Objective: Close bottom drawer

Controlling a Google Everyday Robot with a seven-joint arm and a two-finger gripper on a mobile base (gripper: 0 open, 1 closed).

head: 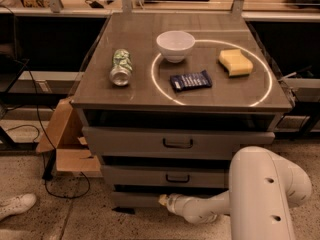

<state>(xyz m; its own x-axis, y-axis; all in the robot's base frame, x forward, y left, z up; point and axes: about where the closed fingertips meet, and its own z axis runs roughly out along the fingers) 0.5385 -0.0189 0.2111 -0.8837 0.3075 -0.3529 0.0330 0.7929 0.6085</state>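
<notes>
The bottom drawer is the lowest, slimmest grey front of the cabinet, and it stands out only slightly beyond the fronts above. Its centre handle is hidden behind my gripper. The gripper is at the end of my white arm, which reaches in from the lower right, and it presses against the middle of that drawer's front near the floor.
The middle drawer and top drawer sit above. On the cabinet top are a can, a white bowl, a blue packet and a yellow sponge. A cardboard box, cables and a white shoe lie to the left.
</notes>
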